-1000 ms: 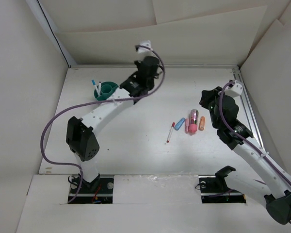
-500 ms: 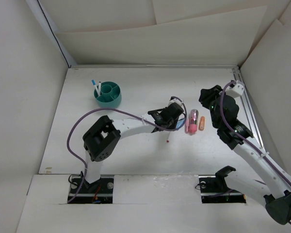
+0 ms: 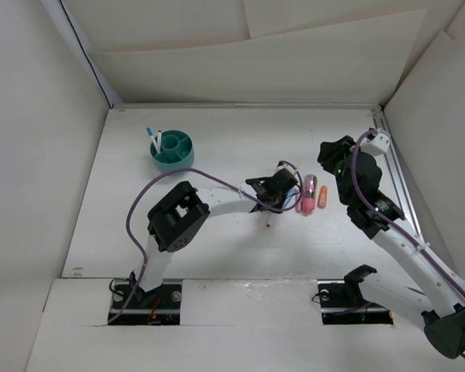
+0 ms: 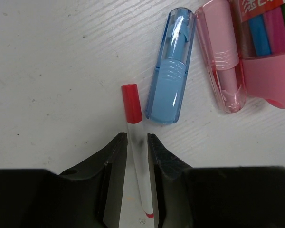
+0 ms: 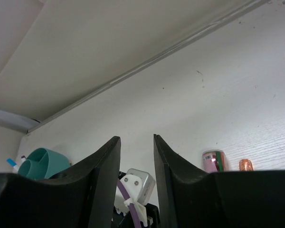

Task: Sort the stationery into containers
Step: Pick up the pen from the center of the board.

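My left gripper (image 4: 137, 137) is low on the table, its jaws part open around the white shaft of the red-capped pen (image 4: 131, 102), which lies flat. In the top view the gripper (image 3: 275, 190) covers most of that pen. A chunky blue piece (image 4: 171, 85), a pink one (image 4: 223, 57) and a magenta case (image 4: 270, 47) lie just right of the pen. An orange piece (image 3: 323, 199) lies furthest right. The teal organiser cup (image 3: 173, 151) stands at the far left with two pens (image 3: 153, 139) upright in it. My right gripper (image 3: 335, 159) is open and empty, raised at the right.
White walls enclose the table on three sides, with a metal rail (image 3: 395, 178) along the right edge. The right wrist view shows the cup (image 5: 40, 161), the magenta case (image 5: 213, 160) and the left wrist's camera (image 5: 140, 183) below my jaws.
My left arm has swung from the teal cup across to the group of pieces and has come down over the red-capped pen. The right arm has not moved.
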Action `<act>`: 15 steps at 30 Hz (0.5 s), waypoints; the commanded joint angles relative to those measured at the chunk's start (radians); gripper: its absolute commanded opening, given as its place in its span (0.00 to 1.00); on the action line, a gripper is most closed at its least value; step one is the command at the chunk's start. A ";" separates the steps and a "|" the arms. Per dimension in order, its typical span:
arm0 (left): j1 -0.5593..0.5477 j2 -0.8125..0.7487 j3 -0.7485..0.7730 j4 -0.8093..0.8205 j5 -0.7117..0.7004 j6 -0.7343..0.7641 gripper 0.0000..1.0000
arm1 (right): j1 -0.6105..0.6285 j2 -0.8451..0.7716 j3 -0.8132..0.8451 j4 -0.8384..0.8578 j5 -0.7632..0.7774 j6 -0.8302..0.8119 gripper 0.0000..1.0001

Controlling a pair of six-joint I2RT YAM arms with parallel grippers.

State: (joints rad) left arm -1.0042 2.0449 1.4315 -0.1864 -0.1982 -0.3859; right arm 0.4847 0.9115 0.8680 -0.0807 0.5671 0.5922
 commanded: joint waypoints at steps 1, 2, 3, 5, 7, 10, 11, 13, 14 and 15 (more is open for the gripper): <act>0.001 0.001 0.056 -0.021 -0.033 0.013 0.21 | -0.006 -0.002 0.019 0.009 -0.010 0.004 0.40; 0.001 0.014 0.069 -0.021 -0.046 0.022 0.21 | -0.006 -0.002 0.019 0.009 -0.010 0.004 0.40; 0.001 0.024 0.069 -0.021 -0.046 0.022 0.21 | -0.006 -0.002 0.019 0.009 -0.010 0.004 0.40; 0.001 0.024 0.078 -0.031 -0.058 0.022 0.21 | -0.006 -0.011 0.019 0.009 -0.019 0.004 0.40; 0.001 0.035 0.089 -0.031 -0.067 0.032 0.21 | -0.006 -0.011 0.019 0.009 -0.019 0.004 0.40; 0.001 0.057 0.116 -0.042 -0.078 0.032 0.21 | -0.006 -0.011 0.019 0.009 -0.019 0.004 0.40; 0.001 0.057 0.116 -0.042 -0.092 0.032 0.21 | -0.006 -0.011 0.019 0.009 -0.019 0.004 0.40; 0.001 0.069 0.135 -0.051 -0.102 0.041 0.22 | -0.006 -0.011 0.019 0.009 -0.019 0.004 0.40; 0.001 0.078 0.135 -0.051 -0.102 0.041 0.23 | -0.006 -0.011 0.019 0.009 -0.019 0.004 0.40; 0.001 0.087 0.145 -0.051 -0.113 0.041 0.24 | -0.006 -0.020 0.019 0.009 -0.019 0.004 0.40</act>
State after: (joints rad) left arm -1.0042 2.1231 1.5261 -0.2169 -0.2714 -0.3595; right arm 0.4847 0.9112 0.8680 -0.0811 0.5514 0.5922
